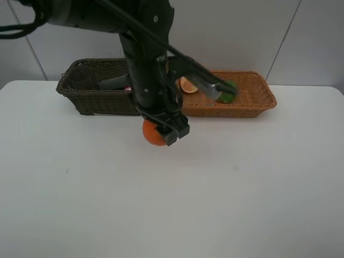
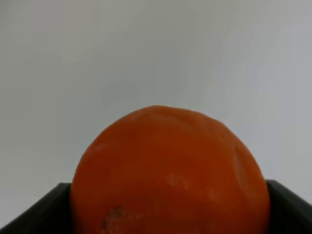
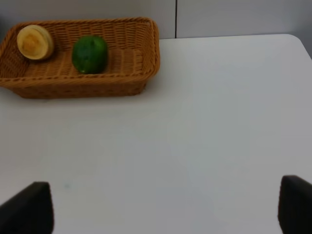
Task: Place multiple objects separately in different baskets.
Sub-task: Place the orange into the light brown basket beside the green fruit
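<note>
My left gripper (image 1: pixel 163 130) is shut on the orange tangerine (image 1: pixel 152 134), just in front of where the two baskets meet. In the left wrist view the tangerine (image 2: pixel 168 170) fills the space between the dark fingers (image 2: pixel 39 214). The light tan basket (image 1: pixel 252 105) holds a green lime (image 1: pixel 229 95) and a peach (image 1: pixel 188 85); both also show in the right wrist view, the lime (image 3: pixel 89 53) and the peach (image 3: pixel 35 42). The dark brown basket (image 1: pixel 88 102) holds a translucent cup (image 1: pixel 80 76) and a dark bottle (image 1: pixel 114 82). My right gripper (image 3: pixel 161 214) is open and empty over bare table.
The left arm (image 1: pixel 142 59) reaches across both baskets and hides parts of them. Something pink (image 1: pixel 127 89) barely shows in the dark basket. The white table (image 1: pixel 242 188) stretches out in front of the baskets, and a grey wall stands behind them.
</note>
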You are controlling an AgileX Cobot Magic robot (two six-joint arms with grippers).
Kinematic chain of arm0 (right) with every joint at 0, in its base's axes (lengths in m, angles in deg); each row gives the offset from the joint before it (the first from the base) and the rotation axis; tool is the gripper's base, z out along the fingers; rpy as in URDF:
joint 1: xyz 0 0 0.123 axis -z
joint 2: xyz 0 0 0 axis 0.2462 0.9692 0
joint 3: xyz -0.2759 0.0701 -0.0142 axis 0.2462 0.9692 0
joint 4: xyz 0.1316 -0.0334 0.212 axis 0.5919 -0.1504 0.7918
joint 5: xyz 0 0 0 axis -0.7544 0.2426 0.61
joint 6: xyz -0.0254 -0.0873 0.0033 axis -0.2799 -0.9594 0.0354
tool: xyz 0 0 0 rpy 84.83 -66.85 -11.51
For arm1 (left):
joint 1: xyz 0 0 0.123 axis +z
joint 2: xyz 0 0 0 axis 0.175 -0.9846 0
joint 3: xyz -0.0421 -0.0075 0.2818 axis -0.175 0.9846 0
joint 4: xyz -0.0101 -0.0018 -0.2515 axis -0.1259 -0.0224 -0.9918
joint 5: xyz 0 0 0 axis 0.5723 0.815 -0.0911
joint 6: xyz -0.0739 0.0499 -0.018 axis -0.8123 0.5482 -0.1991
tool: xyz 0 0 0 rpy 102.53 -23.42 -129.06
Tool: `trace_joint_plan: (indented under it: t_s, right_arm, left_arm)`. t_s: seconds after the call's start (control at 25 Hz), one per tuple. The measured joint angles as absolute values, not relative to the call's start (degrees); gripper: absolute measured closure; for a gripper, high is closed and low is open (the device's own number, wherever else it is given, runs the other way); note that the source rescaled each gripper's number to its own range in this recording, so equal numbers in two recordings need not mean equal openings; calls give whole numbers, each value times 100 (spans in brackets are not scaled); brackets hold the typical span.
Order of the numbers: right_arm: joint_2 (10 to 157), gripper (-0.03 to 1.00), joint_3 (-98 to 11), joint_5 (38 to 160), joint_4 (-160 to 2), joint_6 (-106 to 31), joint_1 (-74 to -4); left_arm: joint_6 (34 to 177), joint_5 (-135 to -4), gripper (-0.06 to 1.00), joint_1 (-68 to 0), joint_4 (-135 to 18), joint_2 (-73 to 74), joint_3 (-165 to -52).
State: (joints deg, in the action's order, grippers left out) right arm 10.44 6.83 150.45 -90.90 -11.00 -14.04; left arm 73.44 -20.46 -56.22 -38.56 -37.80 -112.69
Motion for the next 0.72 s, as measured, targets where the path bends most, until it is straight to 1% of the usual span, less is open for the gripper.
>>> trace_joint_plan:
  t_s: [0.24,0.4,0.52,0.72]
  right_arm:
    - [1044,-2,683,15045,-9090,-1100,-1404]
    - [1044,-2,683,15045,-9090,-1100,-1404]
    - [1044,-2,683,15045,-9090,-1100,-1404]
    - [1044,-2,683,15045,-9090,-1100,-1404]
  left_arm:
    - [6892,-2043,3,-5430,-3904,-4667,-13256]
    - [6590,-2326,3,-5269,-3842,-5309,-14460]
    - [6498,-2813,3,-5148,-3754,-5612,-14829]
    - [6493,-3779,3,-4988,-3695,-6002,-14848]
